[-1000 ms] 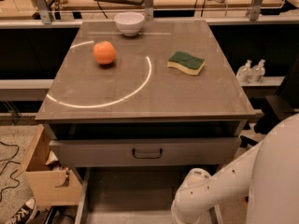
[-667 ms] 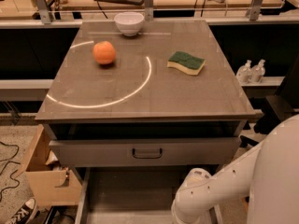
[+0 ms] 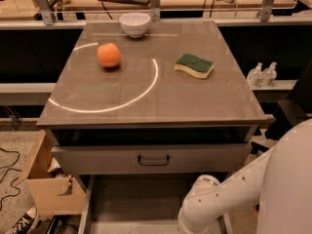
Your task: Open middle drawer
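**Q:** Where is the middle drawer (image 3: 112,159), and is it open?

**A:** It sits under the counter (image 3: 161,101), below a dark gap. Its low grey front stands about flush with the counter's edge, so it looks shut or nearly so.

**Q:** How should it handle?

**A:** It is probably stiff sheet metal, smooth-faced and fairly heavy on its runners. The flat front offers no purchase. The one good hold is the small dark loop handle (image 3: 153,160) at its centre, pulled straight outward and level.

**Q:** And the end effector?

**A:** It is out of frame. Only the white arm (image 3: 219,199) shows, bent low at the right, in front of the drawer. Whether the end effector is released or clenched cannot be told.

**Q:** Containers?

**A:**
- The bottom drawer (image 3: 131,199) is pulled out, and the part of its floor in view is bare grey.
- A white bowl (image 3: 135,23) stands at the counter's far edge, with its contents hidden.
- A cardboard box (image 3: 46,186) stands on the floor at the left, and what is inside it is unclear.
- An orange (image 3: 108,55) and a green sponge (image 3: 195,65) lie loose on the counter, well apart.
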Robot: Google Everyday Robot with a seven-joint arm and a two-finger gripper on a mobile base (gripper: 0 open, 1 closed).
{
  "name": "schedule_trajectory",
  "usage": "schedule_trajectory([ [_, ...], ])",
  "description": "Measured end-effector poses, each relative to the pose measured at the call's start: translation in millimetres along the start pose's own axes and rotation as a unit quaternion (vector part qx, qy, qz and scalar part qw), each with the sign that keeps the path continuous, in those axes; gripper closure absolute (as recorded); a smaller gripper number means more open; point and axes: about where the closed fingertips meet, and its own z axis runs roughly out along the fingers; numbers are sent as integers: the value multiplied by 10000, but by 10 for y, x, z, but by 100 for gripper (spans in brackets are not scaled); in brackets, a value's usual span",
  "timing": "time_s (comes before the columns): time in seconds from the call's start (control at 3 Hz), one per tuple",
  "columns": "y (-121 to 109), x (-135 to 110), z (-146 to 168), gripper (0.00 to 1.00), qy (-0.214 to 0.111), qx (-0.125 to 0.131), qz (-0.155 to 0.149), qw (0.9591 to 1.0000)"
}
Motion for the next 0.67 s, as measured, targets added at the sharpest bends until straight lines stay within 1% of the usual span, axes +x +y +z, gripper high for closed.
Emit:
schedule_trajectory([
  [0.33,6,2,4,0,1,-7,0,10000],
  [0.67,6,2,4,0,1,-7,0,10000],
])
